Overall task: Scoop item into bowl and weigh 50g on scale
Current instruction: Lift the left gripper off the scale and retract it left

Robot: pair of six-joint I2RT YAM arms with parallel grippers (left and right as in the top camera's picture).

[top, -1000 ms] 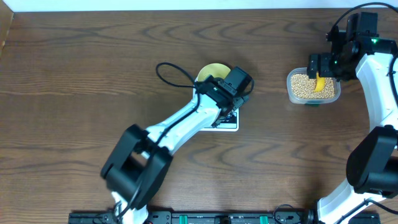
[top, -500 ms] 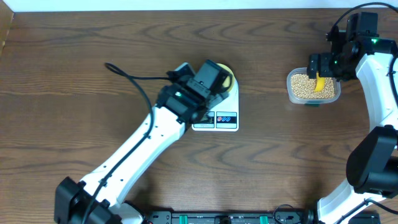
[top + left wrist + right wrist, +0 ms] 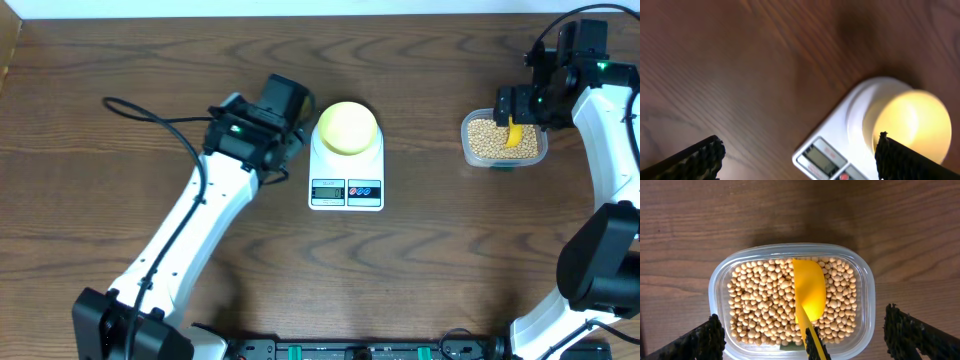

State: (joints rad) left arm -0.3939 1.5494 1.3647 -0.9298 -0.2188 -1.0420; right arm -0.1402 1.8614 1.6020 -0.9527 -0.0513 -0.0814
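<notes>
Evidently light, hard and prone to roll, the beans [image 3: 760, 300] fill the tub [image 3: 862, 280]; the stiff scoop [image 3: 809, 287] lying among them looks best taken by its handle. The left tool [image 3: 797, 159] and right tool [image 3: 805, 335] both gape empty; the bowl [image 3: 347, 126] sits on the scale [image 3: 346, 190].

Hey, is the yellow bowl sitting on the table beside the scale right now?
No, the bowl sits on top of the scale, on the end away from its display and buttons.

A dark brown wood-grain table [image 3: 420, 280] fills the view, evenly lit. Beyond the table's far edge runs a pale strip [image 3: 300, 7]; along its near edge sits a black rail [image 3: 350, 351].
</notes>
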